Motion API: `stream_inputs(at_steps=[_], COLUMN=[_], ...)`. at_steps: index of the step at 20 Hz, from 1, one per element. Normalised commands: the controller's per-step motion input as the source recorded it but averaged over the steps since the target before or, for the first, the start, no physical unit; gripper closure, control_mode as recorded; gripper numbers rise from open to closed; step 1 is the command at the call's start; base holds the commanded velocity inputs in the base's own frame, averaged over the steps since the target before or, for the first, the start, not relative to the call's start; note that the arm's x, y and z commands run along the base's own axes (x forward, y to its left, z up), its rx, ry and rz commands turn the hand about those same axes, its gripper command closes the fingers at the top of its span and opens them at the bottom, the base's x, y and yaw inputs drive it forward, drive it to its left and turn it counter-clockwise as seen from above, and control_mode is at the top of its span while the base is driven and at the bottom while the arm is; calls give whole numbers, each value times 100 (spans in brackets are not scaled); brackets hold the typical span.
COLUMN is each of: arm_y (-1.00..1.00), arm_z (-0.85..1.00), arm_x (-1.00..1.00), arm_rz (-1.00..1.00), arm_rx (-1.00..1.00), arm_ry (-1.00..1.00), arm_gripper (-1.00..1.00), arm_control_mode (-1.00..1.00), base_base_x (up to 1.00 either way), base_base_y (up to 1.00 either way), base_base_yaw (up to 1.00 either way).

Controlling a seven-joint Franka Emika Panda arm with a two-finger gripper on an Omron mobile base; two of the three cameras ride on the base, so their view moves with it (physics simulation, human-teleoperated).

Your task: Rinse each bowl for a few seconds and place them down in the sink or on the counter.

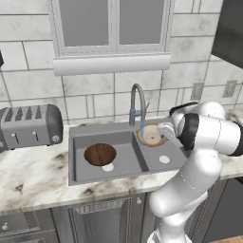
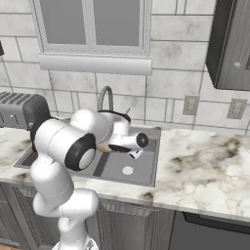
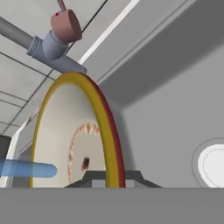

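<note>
The pale tan bowl (image 1: 152,136) hangs over the right basin of the grey sink (image 1: 78,161), under the gooseneck tap (image 1: 137,97). My gripper (image 1: 164,129) is shut on its right rim. A blue water stream (image 1: 142,128) runs from the spout onto the bowl's whitish inside. In the hand view the bowl (image 3: 65,140) shows its whitish inside, with its rim pinched in the gripper (image 3: 111,179) and the stream (image 3: 26,169) striking it at the left. The dark brown wood-grain bowl (image 1: 100,154) rests in the left basin beside its drain. From the right base view my arm hides most of the held bowl.
A grey toaster (image 1: 29,126) stands on the marble counter (image 1: 33,180) left of the sink. The right basin's white drain (image 1: 164,159) lies below the held bowl. Wide counter (image 2: 205,166) stretches right of the sink. Wall sockets (image 2: 189,104) and a dark cabinet (image 2: 232,44) sit above.
</note>
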Motion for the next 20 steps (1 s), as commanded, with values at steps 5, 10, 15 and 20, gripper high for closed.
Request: stream_inputs(at_steps=[5, 10, 15, 20], arm_y=[-30, -19, -12, -24], arm_z=[23, 33, 29, 18], arm_x=[0, 0, 0, 3], arm_rz=[0, 0, -2, -8], arm_rx=[7, 3, 0, -5], arm_ry=[-4, -5, -2, 1], arm_gripper=[100, 100, 100, 100], arm_control_mode=[-100, -100, -100, -100], base_base_x=[0, 0, 0, 0], base_base_y=[0, 0, 0, 0], base_base_yaw=[0, 0, 0, 0])
